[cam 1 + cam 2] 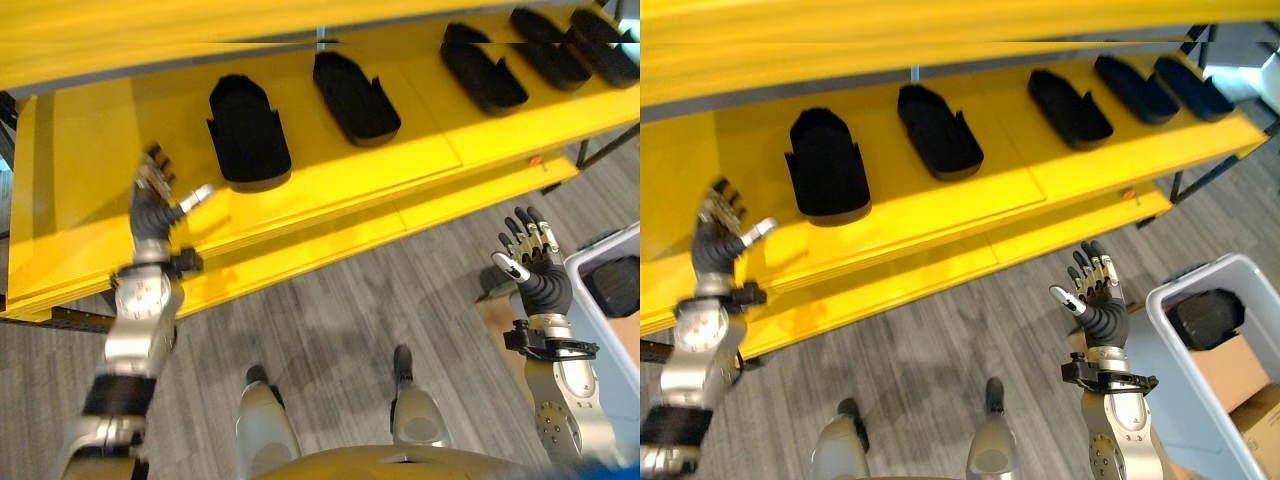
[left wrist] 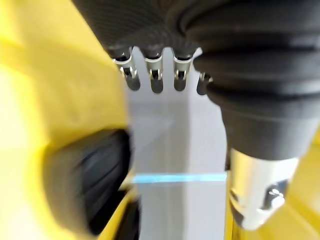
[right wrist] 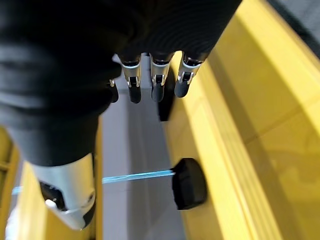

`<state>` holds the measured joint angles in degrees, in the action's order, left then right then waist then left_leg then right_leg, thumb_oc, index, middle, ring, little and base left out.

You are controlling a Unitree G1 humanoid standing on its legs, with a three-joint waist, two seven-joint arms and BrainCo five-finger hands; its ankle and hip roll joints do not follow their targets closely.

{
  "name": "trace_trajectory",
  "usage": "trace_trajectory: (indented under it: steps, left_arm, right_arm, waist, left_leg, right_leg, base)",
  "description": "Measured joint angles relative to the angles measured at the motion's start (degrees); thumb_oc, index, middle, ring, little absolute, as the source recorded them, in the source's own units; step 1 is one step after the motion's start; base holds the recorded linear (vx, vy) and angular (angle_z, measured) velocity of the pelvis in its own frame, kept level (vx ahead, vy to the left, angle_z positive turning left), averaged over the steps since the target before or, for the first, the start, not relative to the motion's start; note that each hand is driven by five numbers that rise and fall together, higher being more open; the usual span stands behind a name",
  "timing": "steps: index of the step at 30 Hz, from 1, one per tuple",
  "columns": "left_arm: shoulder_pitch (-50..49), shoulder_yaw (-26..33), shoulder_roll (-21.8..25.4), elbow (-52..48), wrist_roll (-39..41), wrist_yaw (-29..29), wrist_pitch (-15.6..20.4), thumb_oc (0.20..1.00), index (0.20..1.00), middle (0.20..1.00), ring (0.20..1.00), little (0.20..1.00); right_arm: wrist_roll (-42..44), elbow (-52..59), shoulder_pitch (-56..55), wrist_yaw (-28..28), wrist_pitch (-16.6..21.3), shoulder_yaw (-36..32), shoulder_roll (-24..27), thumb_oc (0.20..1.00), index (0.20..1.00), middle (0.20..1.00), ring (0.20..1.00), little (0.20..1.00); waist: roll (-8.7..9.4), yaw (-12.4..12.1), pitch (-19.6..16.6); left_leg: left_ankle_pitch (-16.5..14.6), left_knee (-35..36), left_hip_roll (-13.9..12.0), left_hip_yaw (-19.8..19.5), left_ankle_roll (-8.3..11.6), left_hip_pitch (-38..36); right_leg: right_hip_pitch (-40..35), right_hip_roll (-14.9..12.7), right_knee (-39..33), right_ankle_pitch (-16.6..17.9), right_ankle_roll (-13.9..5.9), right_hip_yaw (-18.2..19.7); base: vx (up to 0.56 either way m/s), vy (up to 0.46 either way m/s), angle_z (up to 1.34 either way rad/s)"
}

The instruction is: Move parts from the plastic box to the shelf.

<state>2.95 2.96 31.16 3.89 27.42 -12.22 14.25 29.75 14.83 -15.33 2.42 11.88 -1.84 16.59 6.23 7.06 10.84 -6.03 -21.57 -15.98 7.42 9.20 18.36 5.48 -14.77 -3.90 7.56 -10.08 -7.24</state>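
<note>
We see 5 parts (image 1: 826, 165) on shelf (image 1: 940, 225) | 1 in box (image 1: 1200, 318) | L hand (image 1: 155, 195) & R hand (image 1: 1095, 285) spread, empty

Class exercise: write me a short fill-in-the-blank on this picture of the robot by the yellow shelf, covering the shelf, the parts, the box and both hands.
1. The black parts lie in a row on a shelf coloured ____.
2. The plastic box stands on the robot's ____ side.
3. One black part lies inside the ____.
4. The left hand and the right hand both hold ____.

Missing words: yellow; right; plastic box; nothing
</note>
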Motion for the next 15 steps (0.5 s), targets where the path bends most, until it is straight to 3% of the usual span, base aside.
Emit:
trace_trajectory:
  steps: [5, 11, 15]
  left_arm:
    - [-9.0, 2.0, -3.8, -7.9, 0.1, 4.2, -0.2, 1.000, 1.000, 1.000, 1.000, 1.000]
    - [-17.3, 1.6, -8.9, -9.0, -0.4, 8.2, -1.0, 1.000, 1.000, 1.000, 1.000, 1.000]
    - [-19.4, 1.7, -9.9, -9.0, -9.2, 8.1, -1.6, 1.000, 1.000, 1.000, 1.000, 1.000]
  right_arm:
    - [-1.9, -0.7, -1.3, -0.2, -1.5, -0.4, 0.0, 1.000, 1.000, 1.000, 1.000, 1.000]
    - [-3.1, -0.8, -3.0, -0.5, -2.4, -1.2, 1.0, 1.000, 1.000, 1.000, 1.000, 1.000]
    - [-4.1, -0.9, -4.1, -0.5, -2.6, -2.2, 2.6, 1.000, 1.000, 1.000, 1.000, 1.000]
  waist:
    - [-1.36, -0.2, -2.3]
    - [-6.49, -0.3, -6.1]
    - [-7.52, -0.5, -6.9]
  left_leg:
    - [4.6, 8.3, -0.7, 1.0, 1.02, -6.5]
    - [11.3, 21.6, -3.0, 2.1, 2.82, -15.7]
    - [14.0, 26.5, -3.3, 2.5, 3.12, -18.5]
  right_leg:
    - [-2.5, 1.4, -0.6, 0.0, 0.20, 0.2]
    - [-5.9, 4.9, -1.4, -0.8, 1.02, -0.6]
    - [-6.9, 5.4, -1.7, -1.5, 0.93, -1.3]
  base:
    - [0.03, -0.080, -0.05]
    - [0.03, -0.072, -0.01]
    - [0.03, -0.021, 0.07]
